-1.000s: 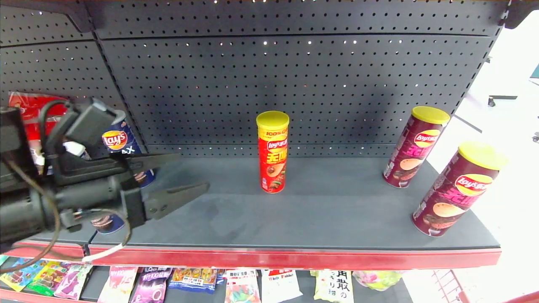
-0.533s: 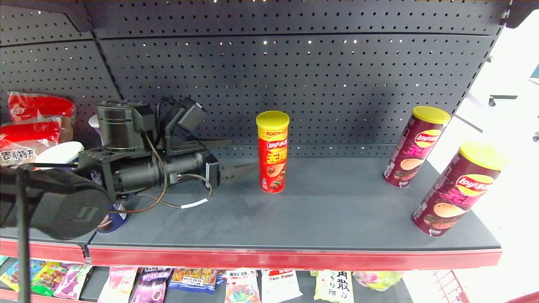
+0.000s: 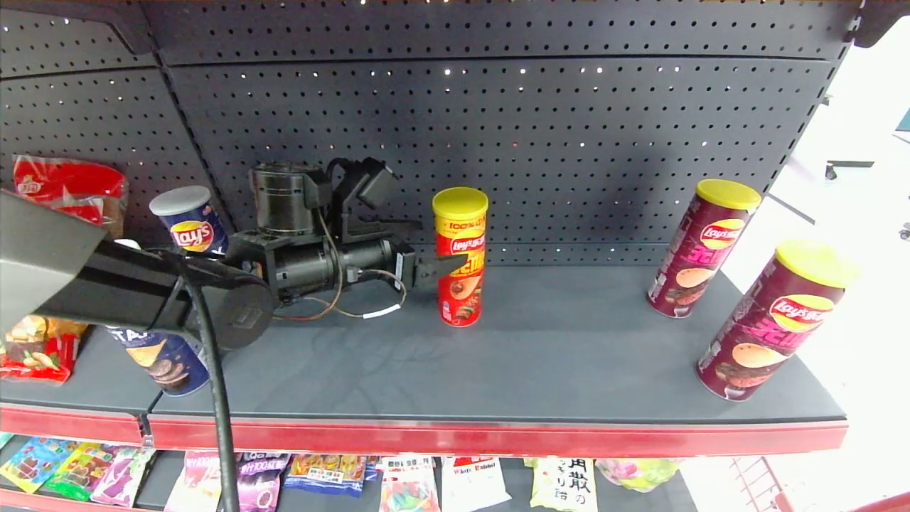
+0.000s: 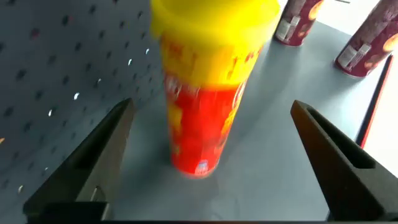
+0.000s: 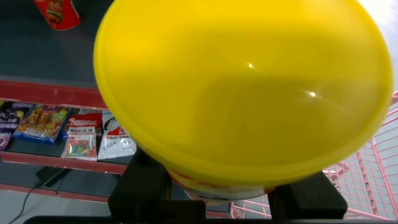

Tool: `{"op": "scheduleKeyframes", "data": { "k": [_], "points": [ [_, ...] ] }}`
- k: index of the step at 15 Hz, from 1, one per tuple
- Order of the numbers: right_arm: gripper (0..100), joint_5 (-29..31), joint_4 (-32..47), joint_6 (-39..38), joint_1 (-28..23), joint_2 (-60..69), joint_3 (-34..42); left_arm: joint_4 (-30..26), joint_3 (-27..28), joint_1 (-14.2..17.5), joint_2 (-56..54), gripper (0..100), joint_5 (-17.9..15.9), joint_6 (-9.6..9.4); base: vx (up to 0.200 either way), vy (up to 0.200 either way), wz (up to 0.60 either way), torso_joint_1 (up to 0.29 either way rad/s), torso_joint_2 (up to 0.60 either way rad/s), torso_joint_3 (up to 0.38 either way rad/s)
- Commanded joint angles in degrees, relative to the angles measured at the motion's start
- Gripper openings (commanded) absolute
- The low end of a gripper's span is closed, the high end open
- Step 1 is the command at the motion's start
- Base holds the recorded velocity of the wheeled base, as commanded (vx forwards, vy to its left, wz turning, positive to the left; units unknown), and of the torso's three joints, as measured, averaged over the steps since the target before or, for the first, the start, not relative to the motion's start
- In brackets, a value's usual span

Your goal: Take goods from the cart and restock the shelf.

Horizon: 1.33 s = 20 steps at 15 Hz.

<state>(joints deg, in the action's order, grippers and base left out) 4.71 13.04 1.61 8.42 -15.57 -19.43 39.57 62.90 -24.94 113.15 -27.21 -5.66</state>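
1. Shelf (image 3: 554,370): the deck carries upright cans in spaced positions. The red can (image 3: 461,256) stands at mid-deck near the back panel and serves as the reference below.

2. Left gripper (image 3: 449,263): level with the red can's upper half, approaching from its left side. The jaws are spread wide, one finger on each side of the can, neither touching. Judgement: this stance prepares a side grasp, probably to shift the red can and free a slot.

3. Maroon cans: rear one (image 3: 700,245) well to the right of the red can, front one (image 3: 775,320) farther right and nearer the edge. Both lean in the head view.

4. Blue cans (image 3: 190,217): left of the red can, beyond the left arm.

5. Right gripper (image 5: 227,193): clamped on the body of a yellow-lidded can (image 5: 242,81), held below and in front of the red can's deck. Judgement: this is the stock awaiting placement.
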Motion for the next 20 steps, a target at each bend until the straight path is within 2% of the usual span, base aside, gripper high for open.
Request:
{"op": "scheduleKeyframes", "data": {
  "k": [1,5,7,9,16,17,20],
  "points": [
    [0,0.04,-0.04,0.06,-0.07,-0.08,0.01,0.07,3.19,-0.72,2.95,100,0.14,0.03,0.000,0.000,0.00,0.000,0.00,0.000],
    [0,0.13,0.05,-0.03,-0.16,0.10,-0.17,0.07,5.91,-1.51,5.68,100,0.84,0.03,0.000,0.000,0.00,0.000,0.00,0.000],
    [0,0.13,0.05,-0.03,-0.16,0.10,-0.08,-0.02,9.25,-2.39,7.43,100,2.86,0.12,0.000,0.000,0.00,0.000,0.00,0.000],
    [0,0.13,0.05,0.06,-0.16,0.10,-0.08,-0.02,11.28,-2.48,8.84,100,3.04,0.12,0.000,0.000,0.00,0.000,0.00,0.000],
    [0,0.13,0.05,-0.03,-0.25,0.01,-0.08,0.42,12.59,-3.27,11.04,100,3.48,0.12,0.000,0.000,0.00,0.000,0.00,0.000],
    [0,0.13,0.05,-0.03,-0.25,0.01,-0.08,0.42,12.59,-3.36,11.21,0,3.92,0.12,0.000,0.000,0.00,0.000,0.00,0.000],
    [0,0.13,0.05,-0.03,-0.25,0.01,-0.08,0.42,12.24,-3.53,11.04,0,4.53,0.12,0.000,0.000,0.00,0.000,0.00,0.000]
  ]
}}
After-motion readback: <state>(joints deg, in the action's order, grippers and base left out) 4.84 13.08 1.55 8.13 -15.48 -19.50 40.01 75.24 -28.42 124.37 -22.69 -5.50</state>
